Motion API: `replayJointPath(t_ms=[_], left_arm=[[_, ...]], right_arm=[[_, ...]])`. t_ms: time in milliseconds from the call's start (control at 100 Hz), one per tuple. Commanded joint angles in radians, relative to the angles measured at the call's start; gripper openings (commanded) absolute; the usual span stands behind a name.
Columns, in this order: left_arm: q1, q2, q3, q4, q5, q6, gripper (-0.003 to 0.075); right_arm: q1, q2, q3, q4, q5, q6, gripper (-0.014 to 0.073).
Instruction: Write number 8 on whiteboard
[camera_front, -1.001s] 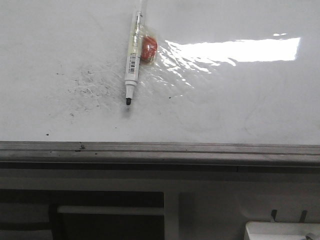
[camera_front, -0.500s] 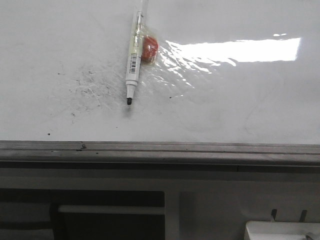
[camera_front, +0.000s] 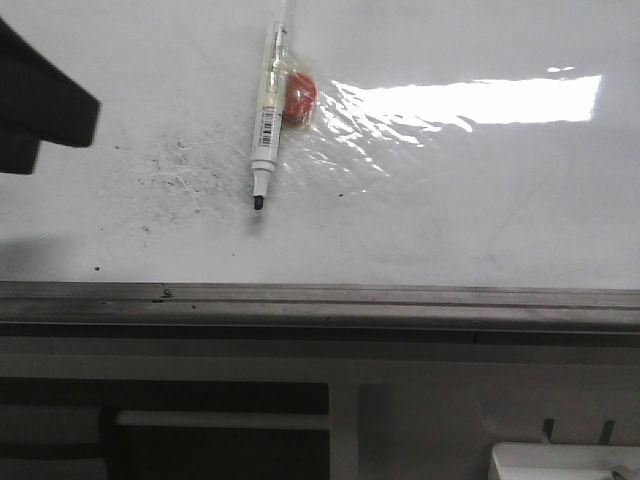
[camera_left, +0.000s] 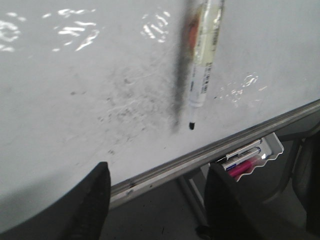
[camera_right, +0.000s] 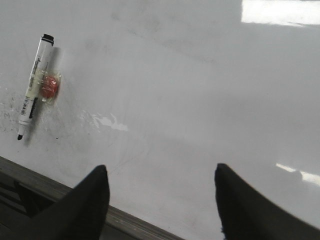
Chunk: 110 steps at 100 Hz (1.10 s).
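Marker (camera_front: 265, 130) top cut off on whiteboard (camera_front: 480, 200) — left gripper (camera_left: 155, 200) and right gripper (camera_right: 162, 200) jaws wide, empty.

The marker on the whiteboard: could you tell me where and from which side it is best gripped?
Grip the marker on its labelled barrel, just above the black tip, fingers closing across its width. It lies flat against the whiteboard, tip down, with a red piece on its right, so approach square to the board.

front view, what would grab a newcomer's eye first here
The white barcoded marker with its black tip pointing down, stuck near the top middle of the glossy whiteboard beside a small red blob under clear tape. Right of it lies a bright glare patch; left of it a dark arm part juts in at the edge. No number 8 is drawn.
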Motion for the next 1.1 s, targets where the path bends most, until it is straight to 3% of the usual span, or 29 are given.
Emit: replayJointPath(t_ms=[0, 250, 650, 790, 900, 1091], left_arm=[[-0.092, 0.035, -0.047, -0.04, -0.154, 0.008, 0.0388], [-0.256, 0.2, -0.121, -0.04, -0.38, 0.008, 0.0388], [-0.258, 0.405, -0.222, -0.036, -0.391, 0.008, 0.0371], [-0.25, 0.415, -0.222, -0.036, -0.337, 0.008, 0.0236], [-0.25, 0.4, -0.222, -0.029, -0.29, 0.008, -0.0015], [-0.252, 0.301, -0.222, 0.061, -0.135, 0.008, -0.002]], right_arm=[[0.0, 0.02, -0.037, -0.008, -0.077, -0.011, 0.0404], [0.0, 0.02, -0.037, -0.008, -0.077, -0.011, 0.0404], [0.009, 0.02, -0.037, -0.008, -0.047, -0.011, 0.0404], [0.023, 0.02, -0.037, -0.008, -0.017, -0.011, 0.0404], [0.041, 0.02, -0.037, -0.004, -0.006, -0.011, 0.0404], [0.08, 0.02, -0.049, 0.059, 0.024, -0.032, 0.0405]])
